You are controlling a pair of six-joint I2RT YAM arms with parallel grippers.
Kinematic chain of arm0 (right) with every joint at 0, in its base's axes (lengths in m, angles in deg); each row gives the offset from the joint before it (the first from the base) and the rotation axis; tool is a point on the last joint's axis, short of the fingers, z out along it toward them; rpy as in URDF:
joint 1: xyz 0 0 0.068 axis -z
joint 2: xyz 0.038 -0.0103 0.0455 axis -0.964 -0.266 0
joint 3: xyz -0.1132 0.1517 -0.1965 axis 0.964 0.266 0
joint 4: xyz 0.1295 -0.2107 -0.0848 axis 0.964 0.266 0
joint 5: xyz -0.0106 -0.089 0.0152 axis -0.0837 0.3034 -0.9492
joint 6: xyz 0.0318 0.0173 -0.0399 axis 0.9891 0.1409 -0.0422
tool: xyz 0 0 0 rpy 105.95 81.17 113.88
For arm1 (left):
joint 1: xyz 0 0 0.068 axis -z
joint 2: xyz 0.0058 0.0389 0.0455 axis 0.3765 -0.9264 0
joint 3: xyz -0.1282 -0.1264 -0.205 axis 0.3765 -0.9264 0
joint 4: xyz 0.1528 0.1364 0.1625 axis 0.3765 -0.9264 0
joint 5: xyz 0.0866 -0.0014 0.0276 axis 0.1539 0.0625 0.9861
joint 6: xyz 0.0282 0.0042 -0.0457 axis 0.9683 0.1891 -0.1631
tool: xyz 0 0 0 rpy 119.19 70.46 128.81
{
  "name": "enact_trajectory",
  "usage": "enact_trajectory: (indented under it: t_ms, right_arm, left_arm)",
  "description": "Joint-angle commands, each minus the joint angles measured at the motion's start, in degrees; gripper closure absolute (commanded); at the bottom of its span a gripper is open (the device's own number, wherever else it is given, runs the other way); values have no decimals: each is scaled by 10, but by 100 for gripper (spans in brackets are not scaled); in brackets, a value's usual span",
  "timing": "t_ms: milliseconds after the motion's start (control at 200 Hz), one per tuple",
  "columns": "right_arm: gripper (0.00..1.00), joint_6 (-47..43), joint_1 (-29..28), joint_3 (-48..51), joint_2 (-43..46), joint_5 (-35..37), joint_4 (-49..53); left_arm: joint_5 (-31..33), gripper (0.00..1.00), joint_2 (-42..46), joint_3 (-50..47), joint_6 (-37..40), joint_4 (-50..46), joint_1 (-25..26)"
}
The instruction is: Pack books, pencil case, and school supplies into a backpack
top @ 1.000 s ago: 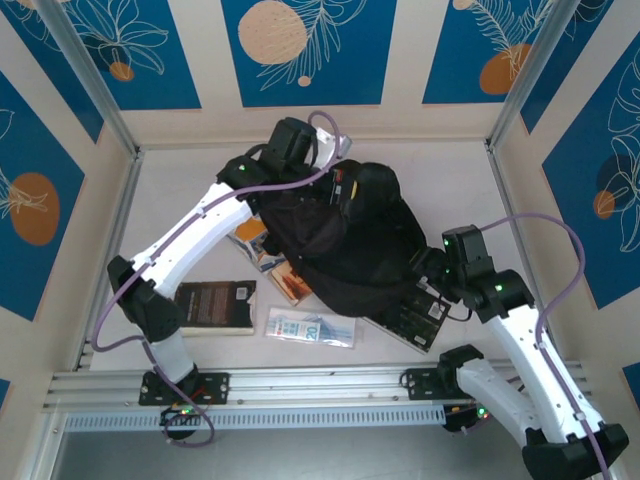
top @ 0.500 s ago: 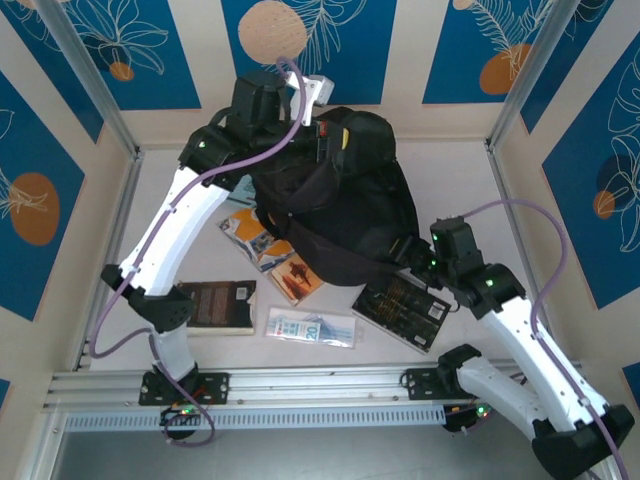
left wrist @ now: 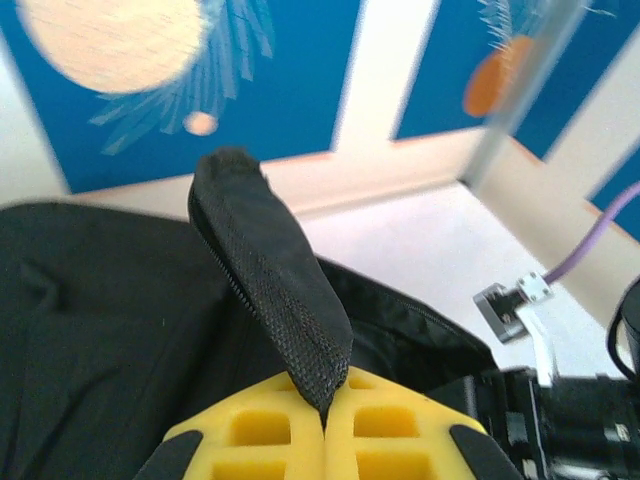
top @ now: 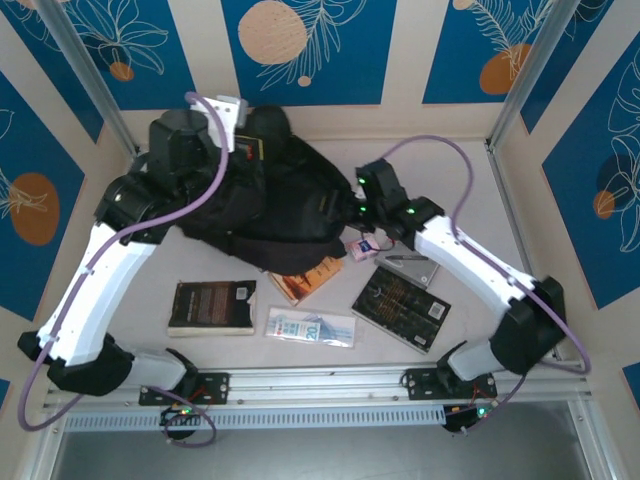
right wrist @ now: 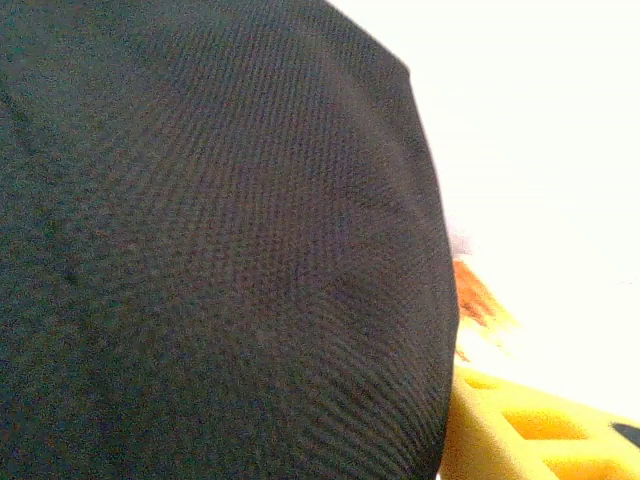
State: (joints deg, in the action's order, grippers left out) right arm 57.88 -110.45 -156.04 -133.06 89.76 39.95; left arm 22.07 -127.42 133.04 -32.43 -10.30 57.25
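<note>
at the far side of the white table [top: 470, 180]: we see the large soft black fabric backpack [top: 280, 205], slumped.
left gripper [left wrist: 325, 415]: at the backpack's top, yellow fingers [left wrist: 300, 440] clamped on its black mesh loop [left wrist: 270, 270].
right gripper [top: 350, 212]: against the backpack's right edge; we cannot tell how its jaws stand.
books: in front of the backpack, a brown-black paperback [top: 212, 306] and a black gold-patterned paperback [top: 400, 307].
pencil case: flat white-and-blue pouch [top: 310, 327], in front of the backpack too.

The left gripper [left wrist: 325, 418] has its yellow fingers [left wrist: 262, 432] pinched on a black mesh strap [left wrist: 275, 270], which stands up from the black backpack [left wrist: 100, 320]. At lower right is probably the other arm's wrist [left wrist: 570, 425].
</note>
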Motion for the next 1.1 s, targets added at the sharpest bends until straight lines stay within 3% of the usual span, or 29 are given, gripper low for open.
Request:
enact_trajectory:
  t_ms: [0,150,285,400,595,725,815,925,1095]
  right_arm:
    - [43,-28,-22,-60,-52,-20,-28]
    - [40,-39,-28,-110,-102,-33,-23]
    - [37,-57,-27,-116,-108,-39,-30]
    - [36,-78,-18,-112,-106,-72,-38]
    - [35,-95,12,-77,-85,-112,-59]
    - [36,-107,39,-41,-50,-102,-55]
    - [39,-97,62,-5,-17,-55,-39]
    - [39,-94,94,51,23,-63,-44]
    - [31,-127,134,122,71,-203,-94]
  left_arm:
    - [96,100,23,-11,21,75,-25]
    - [152,100,18,-39,-5,74,-115]
    - [95,100,1,-48,-78,73,-237]
    - [-2,100,-4,-54,-125,99,-290]
    - [-183,100,-32,-38,-140,174,-292]
    - [-279,100,-45,-35,-179,196,-290]
    - [-291,100,-39,-53,-199,199,-282]
    - [-269,100,-25,-88,-204,189,-264]
    - [-257,100,-29,-168,-206,179,-243]
